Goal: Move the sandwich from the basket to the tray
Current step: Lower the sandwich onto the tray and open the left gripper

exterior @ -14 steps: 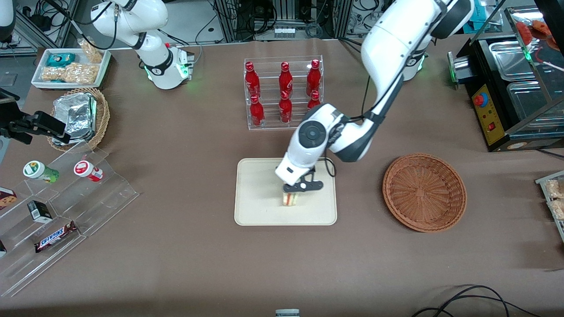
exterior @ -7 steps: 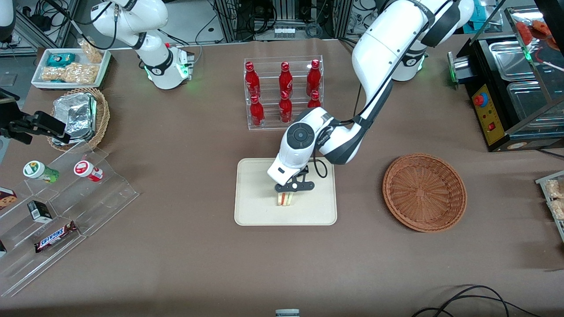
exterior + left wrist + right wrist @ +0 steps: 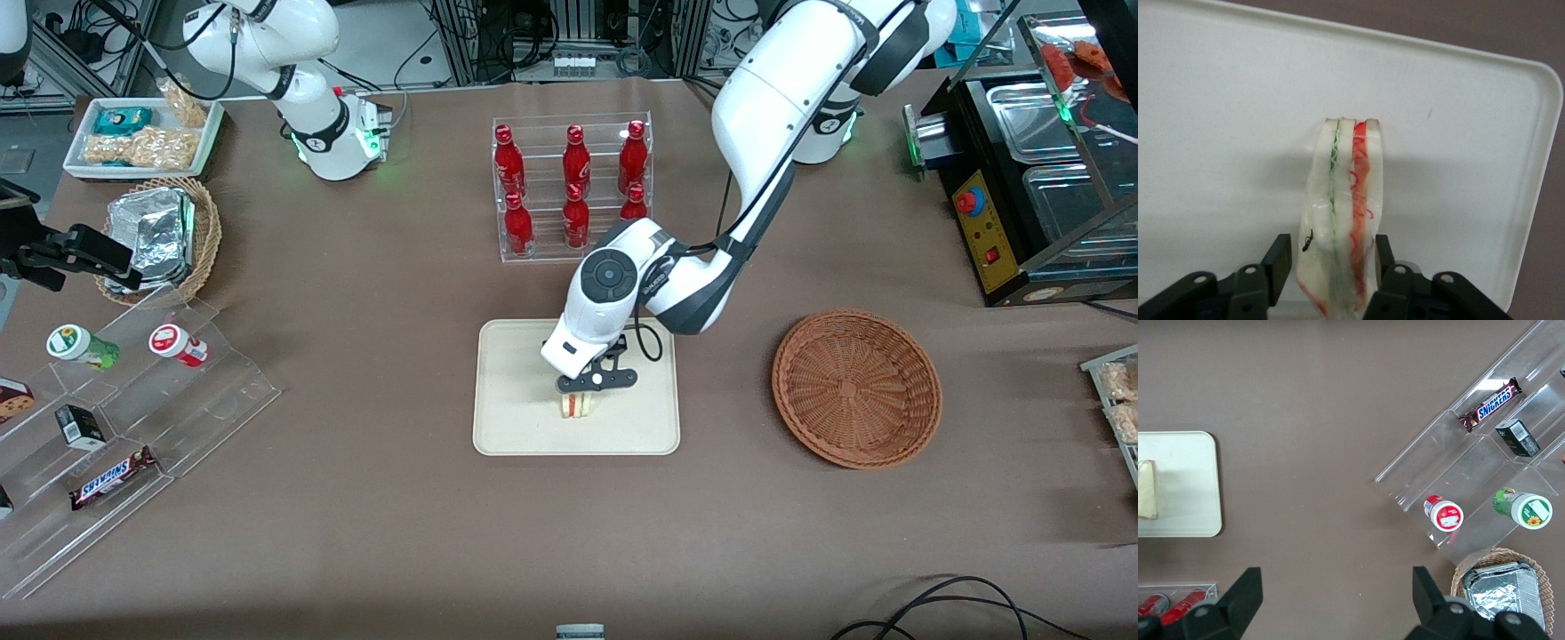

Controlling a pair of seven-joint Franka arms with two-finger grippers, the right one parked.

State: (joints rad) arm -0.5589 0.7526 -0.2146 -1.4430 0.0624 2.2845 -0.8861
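The sandwich (image 3: 578,406) stands on edge near the middle of the cream tray (image 3: 516,418), its red and green filling lines facing up at the wrist camera (image 3: 1345,200). My left gripper (image 3: 582,394) hangs right over it, open. The fingers (image 3: 1279,257) straddle the wedge's near end, one with a thin gap and the other close against the wrapping. The right wrist view shows the sandwich (image 3: 1146,490) at the left edge of the picture. The reddish-brown basket (image 3: 855,388) sits empty beside the tray, toward the working arm's end.
A clear rack of red bottles (image 3: 573,187) stands just past the tray, farther from the front camera. A tan basket of foil packs (image 3: 160,236) and acrylic snack steps (image 3: 124,427) lie toward the parked arm's end. A black appliance (image 3: 1022,196) stands at the working arm's end.
The gripper carried the sandwich a short way across the tray toward the parked arm's end. The wrist has since shifted slightly, and the sandwich stays on the tray.
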